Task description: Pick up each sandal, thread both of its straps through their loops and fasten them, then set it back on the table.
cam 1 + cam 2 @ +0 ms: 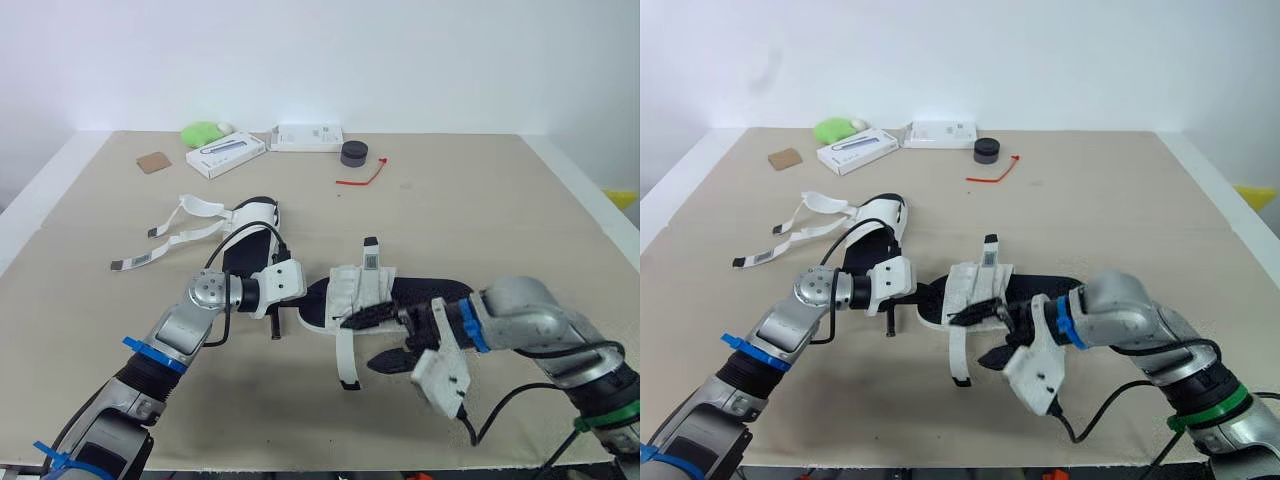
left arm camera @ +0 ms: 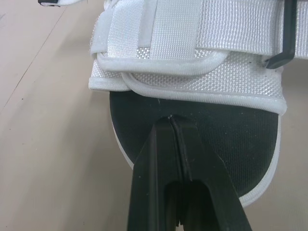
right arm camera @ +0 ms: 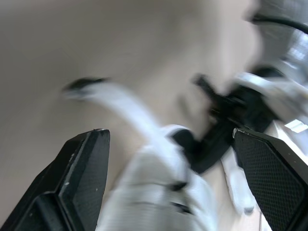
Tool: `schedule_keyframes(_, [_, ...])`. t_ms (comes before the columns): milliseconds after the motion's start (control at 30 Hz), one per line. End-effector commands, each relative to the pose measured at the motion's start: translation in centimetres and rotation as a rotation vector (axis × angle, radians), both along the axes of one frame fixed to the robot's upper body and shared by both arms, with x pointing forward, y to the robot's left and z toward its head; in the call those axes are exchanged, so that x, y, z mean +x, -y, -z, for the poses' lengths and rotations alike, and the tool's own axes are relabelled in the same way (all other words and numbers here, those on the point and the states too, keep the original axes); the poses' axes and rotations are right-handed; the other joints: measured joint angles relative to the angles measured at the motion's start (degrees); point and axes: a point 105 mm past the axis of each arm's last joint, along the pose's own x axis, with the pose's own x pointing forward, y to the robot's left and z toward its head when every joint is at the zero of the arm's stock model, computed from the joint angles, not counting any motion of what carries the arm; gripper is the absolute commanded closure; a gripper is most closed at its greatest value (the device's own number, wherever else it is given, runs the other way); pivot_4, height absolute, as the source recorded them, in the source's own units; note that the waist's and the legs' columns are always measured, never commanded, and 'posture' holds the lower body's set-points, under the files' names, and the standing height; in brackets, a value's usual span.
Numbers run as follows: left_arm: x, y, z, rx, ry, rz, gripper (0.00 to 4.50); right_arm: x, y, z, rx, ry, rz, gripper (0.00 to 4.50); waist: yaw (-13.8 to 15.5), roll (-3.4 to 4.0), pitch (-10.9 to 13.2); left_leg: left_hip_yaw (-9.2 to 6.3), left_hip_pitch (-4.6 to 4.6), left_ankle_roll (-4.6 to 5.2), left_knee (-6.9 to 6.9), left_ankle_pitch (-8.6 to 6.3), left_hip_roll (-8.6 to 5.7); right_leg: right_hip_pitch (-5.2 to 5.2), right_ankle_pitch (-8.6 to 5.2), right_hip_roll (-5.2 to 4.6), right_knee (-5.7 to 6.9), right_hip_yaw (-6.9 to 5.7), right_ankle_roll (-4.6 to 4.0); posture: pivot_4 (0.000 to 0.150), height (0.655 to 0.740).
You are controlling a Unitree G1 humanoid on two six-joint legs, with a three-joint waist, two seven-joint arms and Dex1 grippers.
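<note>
White webbing hangs loose from the near sandal [image 1: 360, 292] in the middle of the table [image 1: 480, 200]. Our left gripper [image 2: 171, 122] is shut on nothing, its tips over the sole's toe end. Our right gripper [image 1: 385, 338], jaws wide apart, should close squarely on the dangling strap [image 1: 345, 358] near its tip.

Coarse woven cloth sandal straps [image 2: 231, 24], matt black sole [image 2: 243, 139]

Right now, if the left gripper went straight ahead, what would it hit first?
The shut left gripper would meet the black insole of the white-strapped fabric sandal first; it may already touch.
</note>
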Motion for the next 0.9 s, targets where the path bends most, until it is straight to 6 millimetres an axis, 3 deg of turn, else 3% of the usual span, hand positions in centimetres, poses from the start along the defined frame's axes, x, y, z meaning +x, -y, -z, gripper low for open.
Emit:
schedule_keyframes(33, [-0.2,-1.2,2.8,0.089,-0.077,-0.04,4.5,0.0,-0.4,-0.1,0.016,0.076,-0.078,0.08,0.0,0.0,0.0,0.06,0.03,0.0,0.0,0.0,0.0,-0.01,-0.04,0.01,0.02,0.09,-0.12,0.15,0.74])
schedule_keyframes(400, [-0.3,-1.4,2.7,0.088,-0.075,-0.05,4.5,0.6,-2.6,-0.2,0.056,0.057,-0.097,0.08,-0.1,-0.1,0.1,0.26,0.68,0.03,-0.02,-0.01,0.04,0.22,-0.31,0.19,0.58,0.42,-0.44,0.15,0.74])
schedule_keyframes(500, [-0.3,-1.4,2.8,0.09,-0.076,-0.051,4.5,0.6,-2.6,0.0,0.038,0.045,-0.092,0.91,-0.1,-0.1,0.1,0.27,0.69,0.03,-0.04,-0.02,0.05,0.21,-0.31,0.2,0.6,0.45,-0.45,0.15,0.74])
schedule_keyframes(733, [-0.3,-1.4,2.8,0.09,-0.077,-0.049,4.5,0.4,-2.7,-0.1,0.05,-0.029,-0.073,4.4,-0.1,-0.1,0.1,0.3,0.71,0.03,-0.04,-0.01,0.05,0.22,-0.31,0.2,0.61,0.47,-0.45,0.15,0.74])
schedule_keyframes(900, [-0.3,-1.3,2.9,0.088,-0.079,-0.049,4.5,0.1,-3.3,-1.3,0.183,-0.218,0.022,4.4,0.0,-0.1,0.1,0.28,0.72,0.03,-0.04,-0.02,0.05,0.23,-0.31,0.19,0.61,0.48,-0.45,0.15,0.74])
